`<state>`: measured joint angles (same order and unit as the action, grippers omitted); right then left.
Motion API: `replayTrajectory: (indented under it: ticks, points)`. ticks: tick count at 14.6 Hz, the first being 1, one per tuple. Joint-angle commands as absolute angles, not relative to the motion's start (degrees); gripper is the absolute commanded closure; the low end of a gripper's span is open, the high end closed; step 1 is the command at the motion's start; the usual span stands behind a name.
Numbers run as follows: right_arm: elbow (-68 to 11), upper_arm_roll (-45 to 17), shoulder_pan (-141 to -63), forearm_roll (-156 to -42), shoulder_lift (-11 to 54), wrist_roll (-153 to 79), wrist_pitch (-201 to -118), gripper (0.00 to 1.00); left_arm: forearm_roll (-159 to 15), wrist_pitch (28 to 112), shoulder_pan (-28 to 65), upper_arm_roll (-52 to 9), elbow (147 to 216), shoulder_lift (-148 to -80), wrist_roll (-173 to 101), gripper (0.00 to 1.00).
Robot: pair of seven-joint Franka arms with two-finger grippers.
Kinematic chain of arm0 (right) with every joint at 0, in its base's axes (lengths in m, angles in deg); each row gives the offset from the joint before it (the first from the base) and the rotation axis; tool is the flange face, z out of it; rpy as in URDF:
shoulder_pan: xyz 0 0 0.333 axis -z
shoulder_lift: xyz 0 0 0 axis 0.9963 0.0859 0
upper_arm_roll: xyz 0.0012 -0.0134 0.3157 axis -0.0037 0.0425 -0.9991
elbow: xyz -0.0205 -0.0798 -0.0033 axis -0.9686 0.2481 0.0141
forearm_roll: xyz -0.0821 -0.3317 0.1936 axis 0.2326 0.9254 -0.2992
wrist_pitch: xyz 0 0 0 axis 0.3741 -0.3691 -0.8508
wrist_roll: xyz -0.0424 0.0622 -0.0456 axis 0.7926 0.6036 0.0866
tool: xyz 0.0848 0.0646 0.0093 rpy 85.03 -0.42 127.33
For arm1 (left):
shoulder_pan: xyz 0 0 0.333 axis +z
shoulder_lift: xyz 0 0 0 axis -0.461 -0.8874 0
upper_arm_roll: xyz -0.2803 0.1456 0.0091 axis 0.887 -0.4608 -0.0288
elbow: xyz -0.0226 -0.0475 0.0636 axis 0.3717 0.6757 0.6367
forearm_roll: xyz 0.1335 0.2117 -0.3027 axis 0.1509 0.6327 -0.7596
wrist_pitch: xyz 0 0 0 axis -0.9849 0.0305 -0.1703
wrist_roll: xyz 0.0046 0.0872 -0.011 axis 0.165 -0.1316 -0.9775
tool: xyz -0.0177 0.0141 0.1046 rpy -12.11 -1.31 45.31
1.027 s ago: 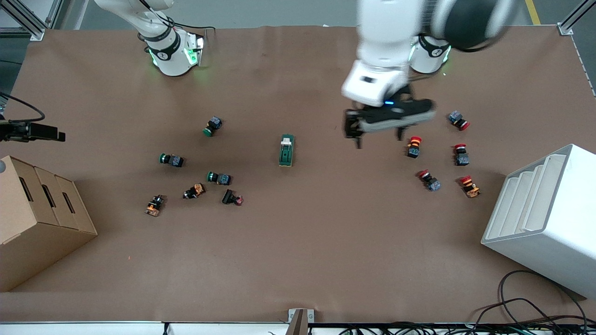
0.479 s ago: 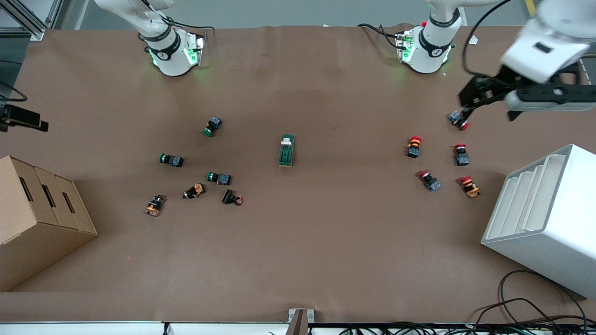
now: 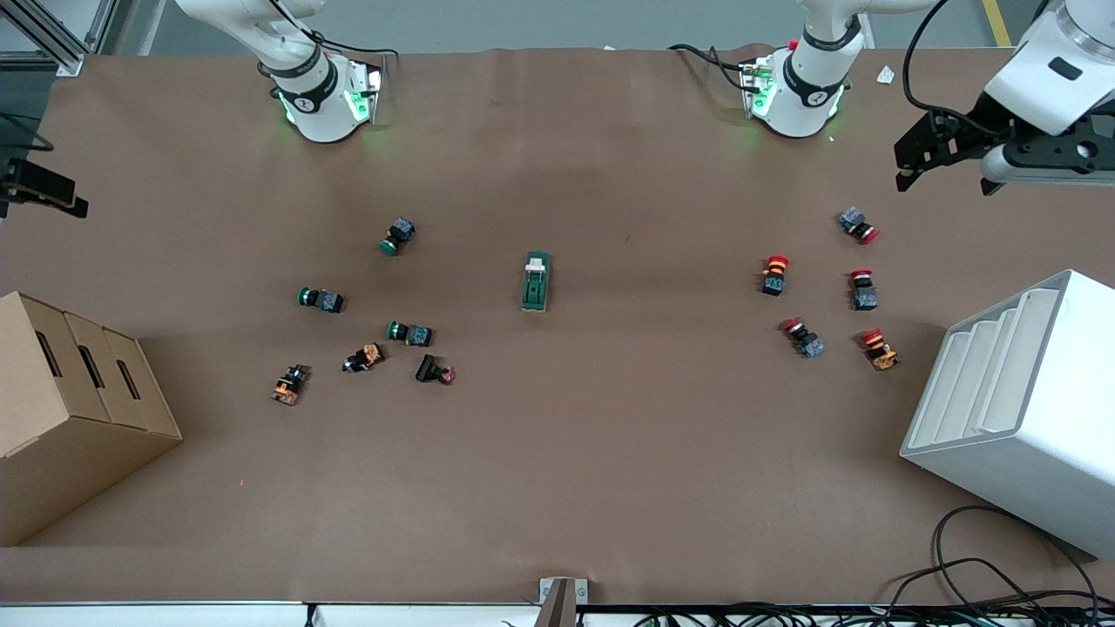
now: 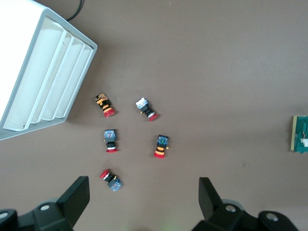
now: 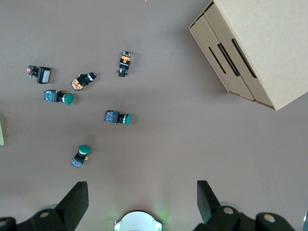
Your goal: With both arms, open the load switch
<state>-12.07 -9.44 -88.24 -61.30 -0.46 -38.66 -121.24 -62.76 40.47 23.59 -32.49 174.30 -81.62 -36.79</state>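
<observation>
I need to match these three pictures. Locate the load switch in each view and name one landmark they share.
Front view: the load switch lies alone mid-table, between the green and red button clusters.
Left wrist view: only its end shows, cut off at the picture's edge.
Right wrist view: just a pale sliver at the edge.
Shared landmark: the brown table.

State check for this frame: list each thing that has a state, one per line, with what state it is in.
load switch: lying flat mid-table, untouched, no gripper near
left gripper: open, empty, up over the left arm's end of the table
right gripper: open, empty, raised near its own base
cardboard box: closed
white rack: slots look empty
</observation>
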Motion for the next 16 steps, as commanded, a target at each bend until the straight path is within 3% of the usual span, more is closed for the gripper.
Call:
replayTrajectory:
  ticks: [1, 4, 16]
  points:
    - [-25.5, -11.0, -88.0, -59.4, -10.8, -37.6, -127.2, 0.00, -63.9, 40.4, 23.1, -35.3, 177.6, -78.2, -40.1, 0.00]
    - [-28.2, -11.0, -87.4, -59.4, -13.8, -37.6, -128.0, 0.00, -64.8, 40.4, 25.0, -34.8, 177.6, -78.2, -40.1, 0.00]
    - [-28.2, -11.7, -85.0, -60.2, -13.3, -38.2, -129.2, 0.00, -64.0, 40.3, 24.8, -34.3, 175.4, -79.6, -35.4, 0.00]
